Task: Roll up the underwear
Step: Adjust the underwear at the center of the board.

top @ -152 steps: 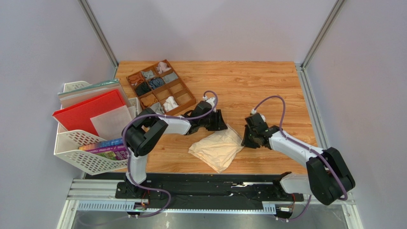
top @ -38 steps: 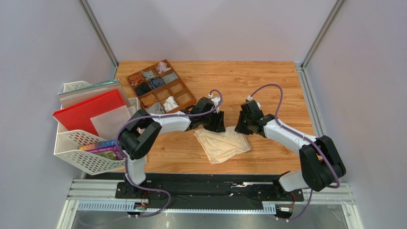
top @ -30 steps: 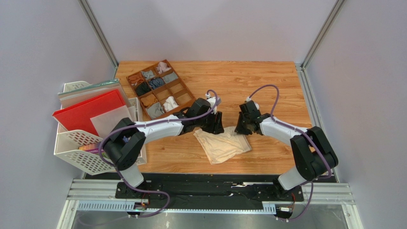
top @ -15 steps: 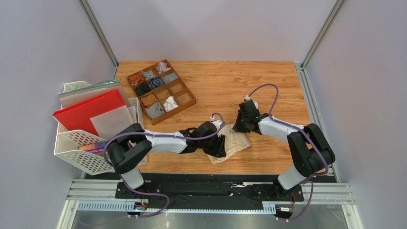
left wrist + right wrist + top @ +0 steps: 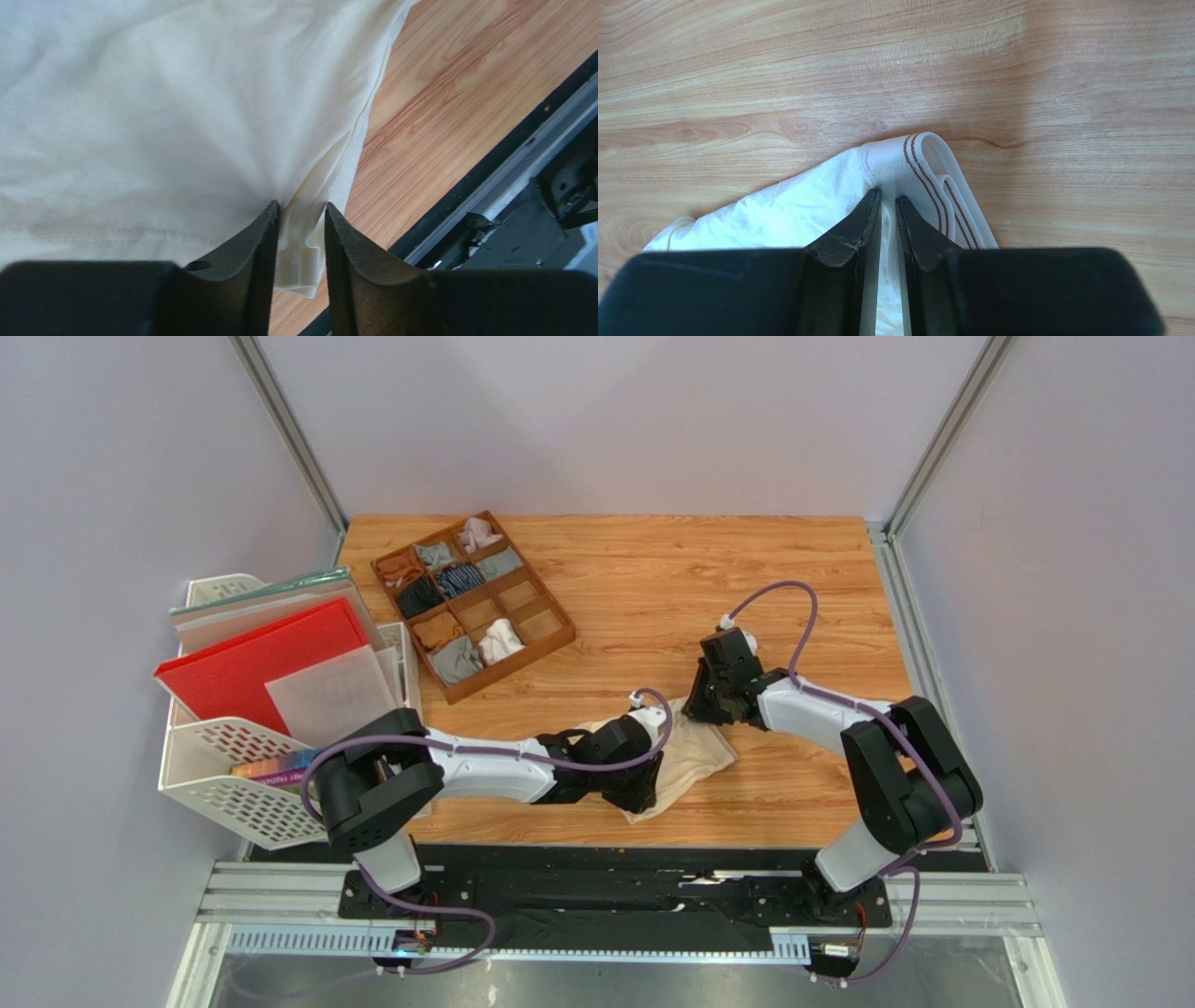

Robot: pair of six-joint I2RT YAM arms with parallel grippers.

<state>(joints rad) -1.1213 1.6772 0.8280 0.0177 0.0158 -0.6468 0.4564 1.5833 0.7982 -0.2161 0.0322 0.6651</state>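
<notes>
Soft matt cream cloth underwear [image 5: 697,753] lies on smooth wood-grain table [image 5: 786,588], possibly laminate.

A wooden table [image 5: 786,574] with a warm orange-brown plank grain is carrying everything. Toward its far left corner a brown wooden tray [image 5: 519,664], split into small compartments, is sitting at an angle on the boards. Nearer the front, around the middle, the cream underwear [image 5: 697,756] is lying rumpled on the wood, its brown-striped waistband [image 5: 927,157] folding over at the far end. A white mesh file rack [image 5: 225,798] is standing at the left edge; whether it is resting on the tabletop cannot be told.
</notes>
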